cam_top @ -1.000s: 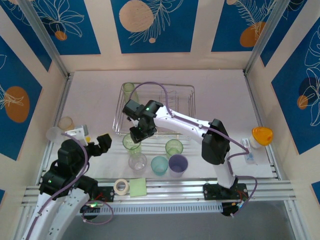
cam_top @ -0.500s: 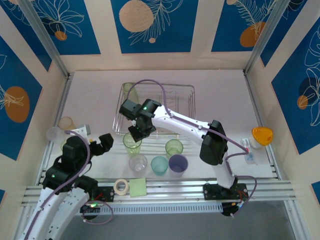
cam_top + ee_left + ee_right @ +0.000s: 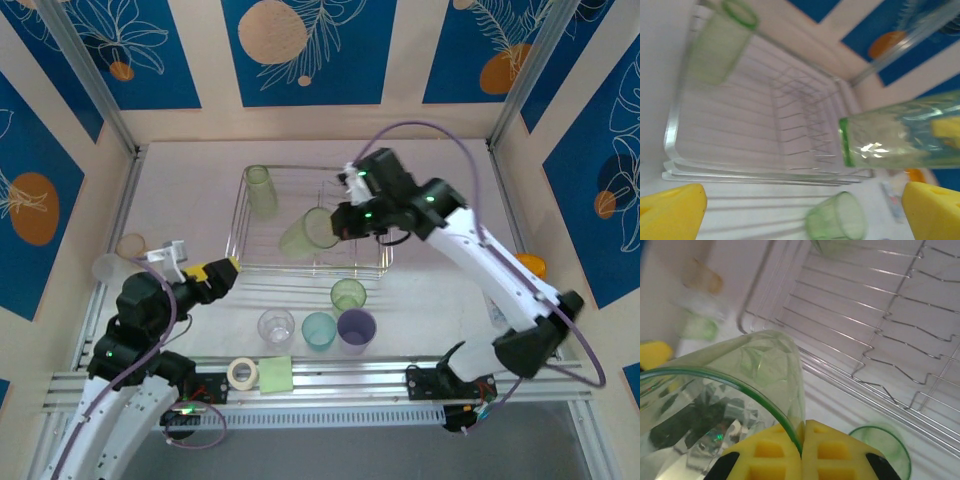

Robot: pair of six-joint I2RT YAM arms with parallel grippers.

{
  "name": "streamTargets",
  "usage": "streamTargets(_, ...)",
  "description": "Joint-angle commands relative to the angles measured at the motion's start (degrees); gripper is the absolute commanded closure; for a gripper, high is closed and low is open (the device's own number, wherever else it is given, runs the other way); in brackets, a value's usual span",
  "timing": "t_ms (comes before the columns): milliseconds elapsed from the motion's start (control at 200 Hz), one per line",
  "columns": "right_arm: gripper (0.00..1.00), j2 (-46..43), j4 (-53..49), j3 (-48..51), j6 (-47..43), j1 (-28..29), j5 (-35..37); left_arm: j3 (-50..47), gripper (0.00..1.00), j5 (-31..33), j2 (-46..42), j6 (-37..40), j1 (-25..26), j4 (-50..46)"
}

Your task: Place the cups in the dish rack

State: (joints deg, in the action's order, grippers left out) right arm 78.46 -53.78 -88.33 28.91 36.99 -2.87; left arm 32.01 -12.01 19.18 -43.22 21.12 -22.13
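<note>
My right gripper [image 3: 338,222] is shut on the rim of a light green cup [image 3: 306,233], which hangs tilted on its side above the dish rack [image 3: 240,262]. In the right wrist view the yellow fingers [image 3: 775,455] pinch the cup's wall [image 3: 740,375] over the rack wires [image 3: 880,315]. Another green cup [image 3: 262,190] lies in the rack's back left corner. On the table in front stand a green cup [image 3: 348,294], a clear cup [image 3: 275,325], a teal cup [image 3: 319,330] and a lavender cup [image 3: 356,328]. My left gripper [image 3: 208,276] is open near the rack's front left corner, with nothing between its fingers.
A peach cup [image 3: 131,245] and a clear cup [image 3: 107,267] stand at the far left. A white tape roll [image 3: 241,372] and a yellow-green pad [image 3: 275,374] lie at the front edge. An orange dome [image 3: 532,265] sits at the right wall.
My right gripper shut on the green cup in front of the rack, lifted it and swung it right, over the rack. My left gripper moved a little toward the rack.
</note>
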Motion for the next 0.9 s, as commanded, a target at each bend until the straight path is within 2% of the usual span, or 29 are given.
streamTargets(0,1.00,-4.6,10.1,5.9,1.9,-5.6,-20.1,-3.9,0.00,-14.1,1.9,-5.7,-0.3,19.5)
streamTargets(145,1.00,-7.6,17.3,9.6,3.1,-9.0,-31.6,-8.1,0.00,-24.3,7.9,-11.0,-0.3,37.6)
streamTargets(230,1.00,-7.4,20.5,10.5,4.2,-8.8,-36.5,-10.3,0.00,-27.0,10.7,-15.2,-0.4,48.1)
streamTargets(315,1.00,-6.7,21.7,10.7,5.1,-8.1,-38.2,-11.5,0.00,-26.7,12.1,-17.5,-0.3,54.6)
streamTargets(425,1.00,-6.0,23.2,10.7,5.9,-7.0,-39.7,-12.0,0.00,-24.9,11.3,-17.6,-0.3,56.3)
streamTargets(670,1.00,-3.8,25.1,11.8,7.3,-5.3,-40.1,-11.6,0.00,-27.8,11.7,-19.8,-0.2,61.9)
streamTargets(896,1.00,-2.7,28.6,12.0,9.1,-4.8,-41.7,-11.8,0.00,-28.4,10.4,-18.7,-0.2,59.8)
